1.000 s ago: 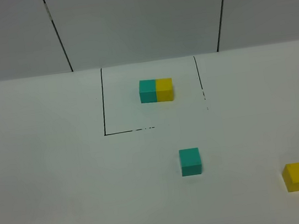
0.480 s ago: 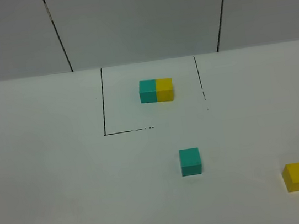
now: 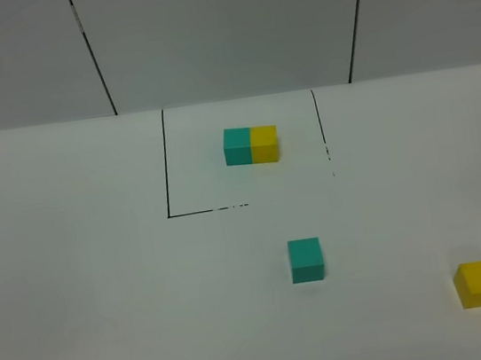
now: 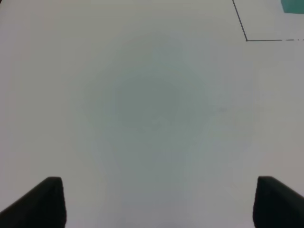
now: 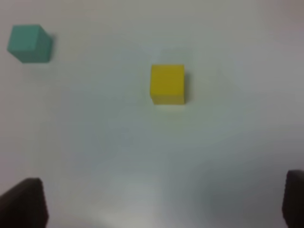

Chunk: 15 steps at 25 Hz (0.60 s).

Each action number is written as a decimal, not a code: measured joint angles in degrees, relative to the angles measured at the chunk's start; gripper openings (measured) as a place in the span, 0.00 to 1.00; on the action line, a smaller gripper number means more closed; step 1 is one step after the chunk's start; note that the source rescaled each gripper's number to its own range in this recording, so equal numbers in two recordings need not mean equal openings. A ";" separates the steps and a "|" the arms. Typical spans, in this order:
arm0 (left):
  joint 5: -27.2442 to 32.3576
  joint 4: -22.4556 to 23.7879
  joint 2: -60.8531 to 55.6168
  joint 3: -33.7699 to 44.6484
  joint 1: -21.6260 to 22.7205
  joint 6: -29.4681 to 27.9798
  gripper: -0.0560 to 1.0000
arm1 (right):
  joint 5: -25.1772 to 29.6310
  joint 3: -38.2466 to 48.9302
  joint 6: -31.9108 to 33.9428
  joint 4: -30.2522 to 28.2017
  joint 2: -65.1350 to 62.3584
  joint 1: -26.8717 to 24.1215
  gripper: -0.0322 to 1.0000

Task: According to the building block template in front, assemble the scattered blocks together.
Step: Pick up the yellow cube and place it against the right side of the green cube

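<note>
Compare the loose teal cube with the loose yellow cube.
Colour: the loose teal cube is teal, the loose yellow cube yellow. Place: the teal one lies nearer the framed template; the yellow one sits far right, closer to the camera. Shared: equal size, both lying flat, ungripped.

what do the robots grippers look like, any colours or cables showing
The left gripper shows only two plain black, blocky tips. The right gripper shows two similar dark tips, blurred. No cables, markings or arm links are visible in any view.

Nothing visibly moved, teal cube (image 3: pixel 305 259), yellow cube (image 3: pixel 480 282) — as far as the high view tells
</note>
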 joint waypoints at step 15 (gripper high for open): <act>0.00 0.00 0.00 0.00 0.00 0.00 0.73 | -15.75 -10.61 -2.95 4.82 53.70 8.27 1.00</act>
